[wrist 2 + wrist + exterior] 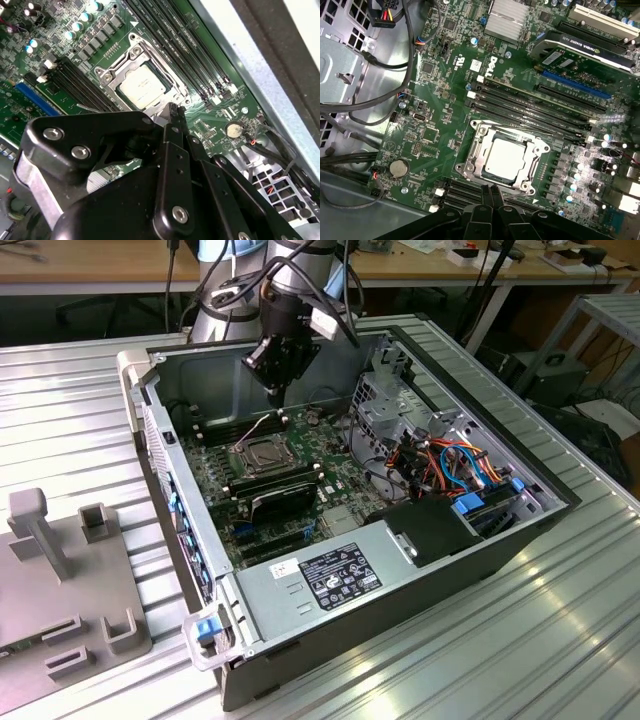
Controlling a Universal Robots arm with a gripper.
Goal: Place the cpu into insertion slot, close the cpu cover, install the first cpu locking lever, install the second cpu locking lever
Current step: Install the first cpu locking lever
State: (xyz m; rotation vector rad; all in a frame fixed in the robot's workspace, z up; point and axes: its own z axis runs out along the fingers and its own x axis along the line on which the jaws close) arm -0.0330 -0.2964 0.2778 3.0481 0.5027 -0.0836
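The cpu (505, 157) lies framed by the cpu cover (476, 150) on the motherboard (435, 65) (memory slots (535, 107) flank it on two sides), inside the open case (430, 590), which rests on the table (560, 640).

You've got a silver-grey chip (506, 159) in a shiny silver frame (476, 150), pale against your green circuit board (450, 107), black memory slots (535, 107) striping it, one blue slot (575, 85), gripper (492, 192) all black.

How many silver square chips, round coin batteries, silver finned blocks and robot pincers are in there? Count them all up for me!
Silver square cpu: 1
Round coin battery: 1
Silver finned block: 1
Black pincer: 1
Total: 4
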